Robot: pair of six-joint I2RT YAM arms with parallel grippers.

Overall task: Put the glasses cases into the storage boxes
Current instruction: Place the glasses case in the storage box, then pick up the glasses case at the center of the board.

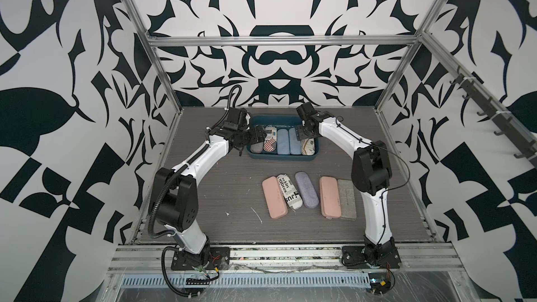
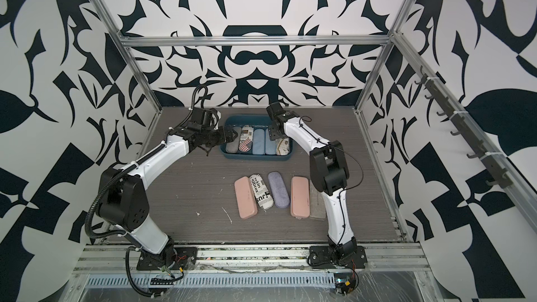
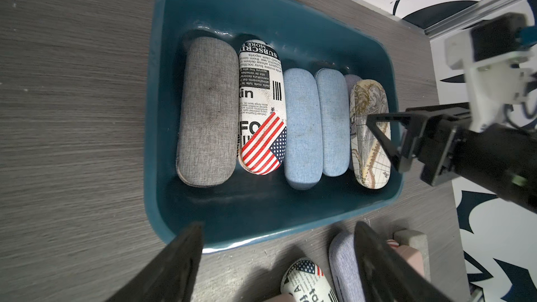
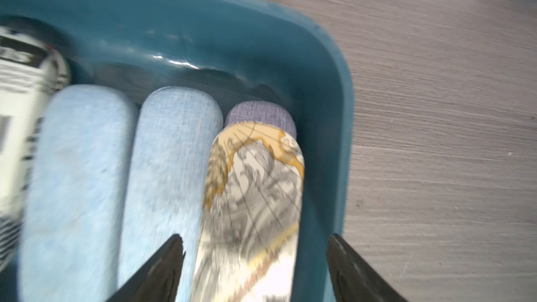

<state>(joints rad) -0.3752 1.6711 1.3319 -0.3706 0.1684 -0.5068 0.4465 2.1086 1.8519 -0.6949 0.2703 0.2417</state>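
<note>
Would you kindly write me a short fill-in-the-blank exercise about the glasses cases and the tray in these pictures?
1. In the teal tray, the map-print case lies on top of a ___ case.
2. Between it and the flag newspaper case lie two ___ cases.
3. Outside the tray, ___ cases lie on the table.
4. The right gripper hangs over the map-print case with its jaws ___.

Missing words: lavender; light blue; five; open.
</note>
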